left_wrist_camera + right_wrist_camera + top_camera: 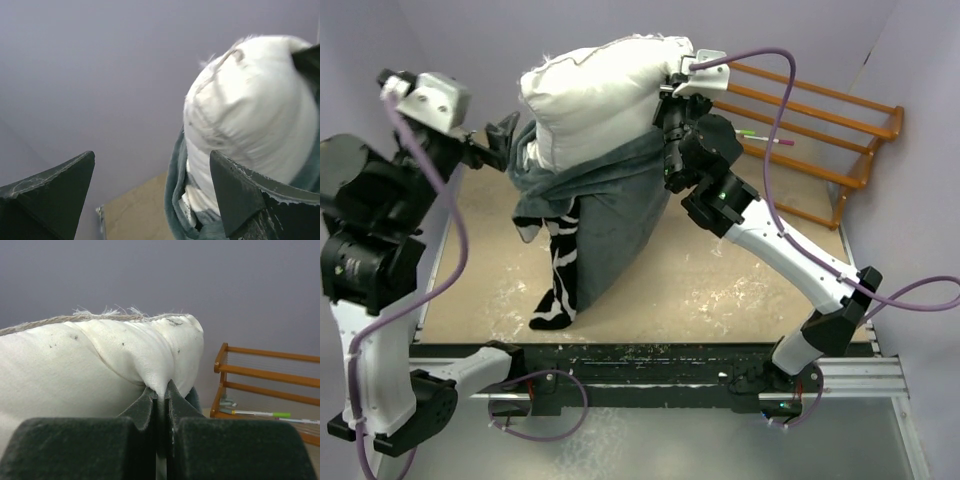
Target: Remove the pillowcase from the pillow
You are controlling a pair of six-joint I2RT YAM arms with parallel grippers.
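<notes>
While the right gripper [161,392] clamps the one pillow [595,95], the left gripper [152,155] gapes empty beside the one pillowcase [615,215], bunched low.

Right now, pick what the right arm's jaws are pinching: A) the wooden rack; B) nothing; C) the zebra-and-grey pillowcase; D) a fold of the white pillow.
D: the right wrist view shows the right jaws shut on a fold of the pillow, with the pillowcase sagging lower down.
</notes>
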